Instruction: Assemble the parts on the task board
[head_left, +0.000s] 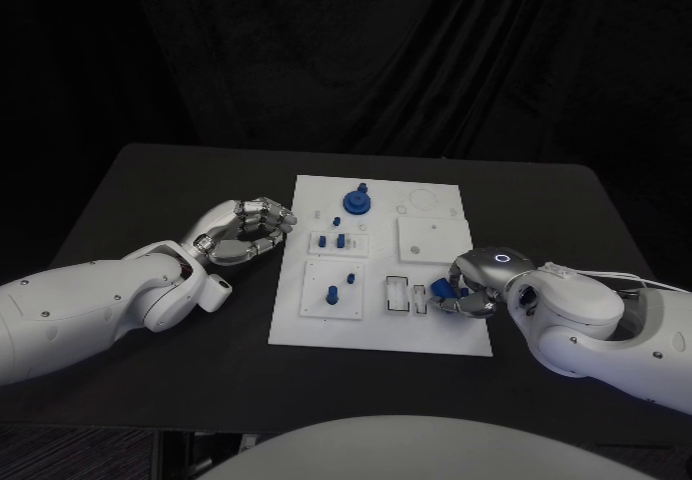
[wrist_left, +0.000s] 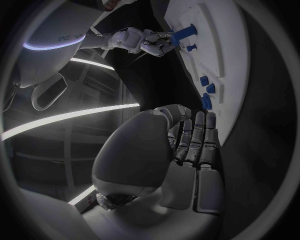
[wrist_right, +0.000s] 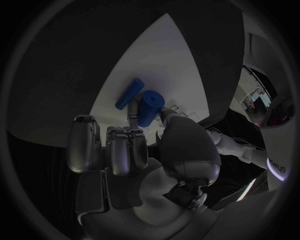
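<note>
The right hand (head_left: 464, 288) sits low over the near right corner of the white board (head_left: 433, 335), with a short blue cylinder (wrist_right: 149, 107) pinched at its fingertips; the right wrist view shows the piece clamped between thumb and fingers, standing out from the palm toward the board. Just beside it, nearly touching, a thinner blue rod (wrist_right: 129, 93) lies flat on the board, its long axis running roughly parallel to the held cylinder and away from the hand. That is the relation the coming move seems to turn on: the rod lies directly ahead of the right fingertips, lengthwise along their reach, so the right hand is by far the nearer one to join or seat the two pieces. From the head view the work is at the small slotted block (head_left: 408, 294) near the board's front right. Further out, a blue peg (head_left: 332, 294) stands in the near left panel, small blue pieces (head_left: 339, 241) sit in the middle left panel, and a blue round knob (head_left: 356, 203) stands toward the far edge. The left hand (head_left: 242, 232) hovers above the black table (head_left: 173, 180) just off the board's left edge, fingers curled in, holding nothing, well apart from the rod.
</note>
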